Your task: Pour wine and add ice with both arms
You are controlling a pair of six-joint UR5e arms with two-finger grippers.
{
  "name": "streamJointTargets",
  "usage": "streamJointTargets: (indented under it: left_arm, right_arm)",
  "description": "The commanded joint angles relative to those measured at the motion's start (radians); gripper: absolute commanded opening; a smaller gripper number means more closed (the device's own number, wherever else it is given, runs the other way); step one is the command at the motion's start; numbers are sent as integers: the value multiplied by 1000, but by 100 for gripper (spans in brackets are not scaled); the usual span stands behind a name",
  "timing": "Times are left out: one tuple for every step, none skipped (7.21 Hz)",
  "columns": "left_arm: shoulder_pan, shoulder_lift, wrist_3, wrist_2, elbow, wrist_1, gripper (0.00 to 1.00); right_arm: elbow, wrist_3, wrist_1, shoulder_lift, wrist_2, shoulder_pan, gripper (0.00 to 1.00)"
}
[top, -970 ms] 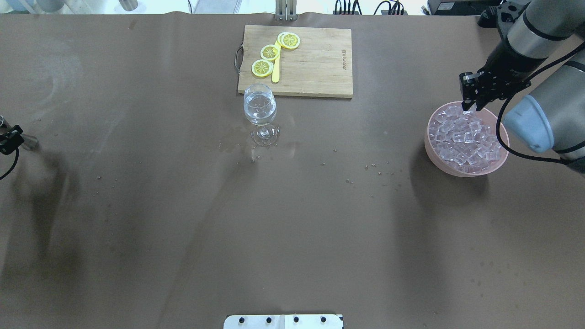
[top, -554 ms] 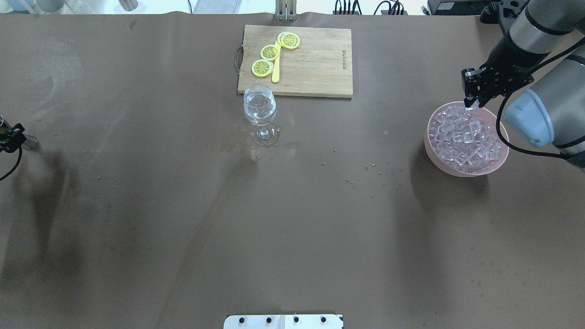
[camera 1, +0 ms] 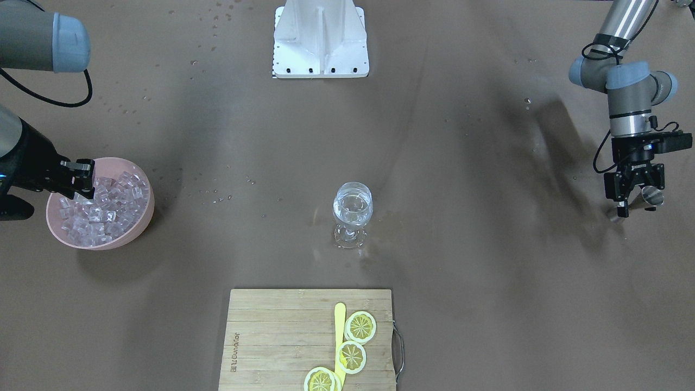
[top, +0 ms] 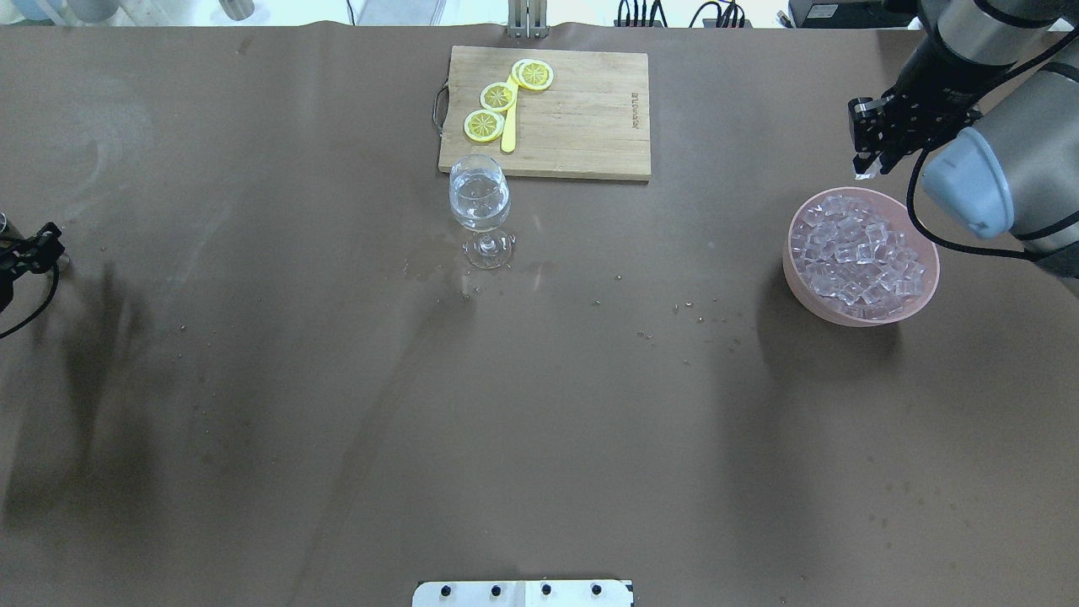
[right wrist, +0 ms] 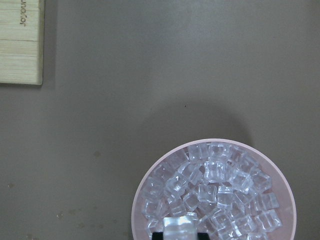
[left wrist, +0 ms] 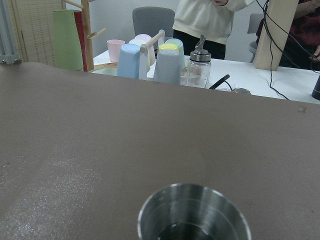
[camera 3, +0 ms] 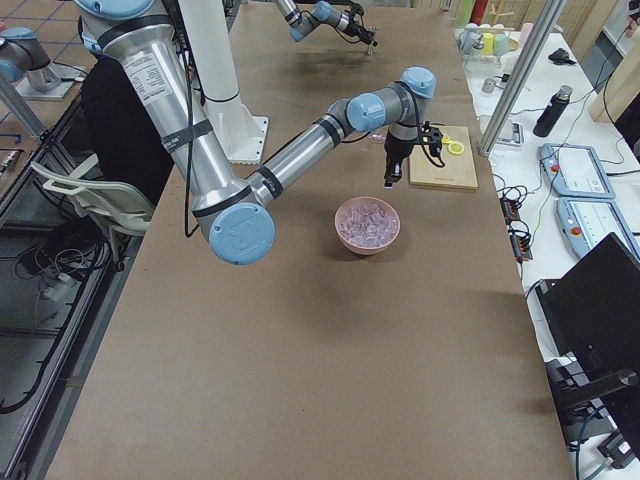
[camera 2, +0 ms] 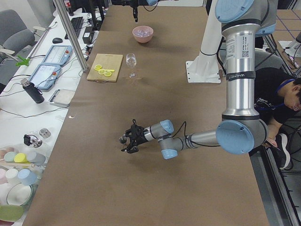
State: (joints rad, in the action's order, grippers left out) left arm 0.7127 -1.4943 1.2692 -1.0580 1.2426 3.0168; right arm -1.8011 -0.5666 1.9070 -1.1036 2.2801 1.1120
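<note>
My right gripper is shut on one clear ice cube and holds it above the far rim of the pink bowl. The bowl is full of ice, which also shows in the right wrist view. In the front-facing view the right gripper is at the bowl's edge. A stemmed glass holding clear liquid stands mid-table in front of the cutting board. My left gripper is closing on a metal cup at the table's far left.
A wooden cutting board with lemon slices and a yellow stick lies behind the glass. Water drops and wet marks dot the brown table around the glass. The white robot base stands at the robot's side of the table.
My right gripper has barely moved and still holds an ice cube above the bowl. The left gripper has shifted slightly and begun to close on the cup.
</note>
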Motion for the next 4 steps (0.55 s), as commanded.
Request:
streamJointTargets:
  left_arm:
    - [-1, -15, 1, 1, -17, 1, 76]
    - [-1, -9, -1, 1, -17, 1, 73]
    - [-2, -3, -7, 3, -20, -4, 70]
    - [-4, -3, -13, 3, -31, -4, 67]
  right_arm:
    - [0, 5, 7, 1, 6, 11, 0]
    - [0, 8, 7, 1, 6, 12, 0]
    - [0, 8, 7, 2, 6, 12, 0]
    - [-1, 8, 7, 4, 7, 14, 0]
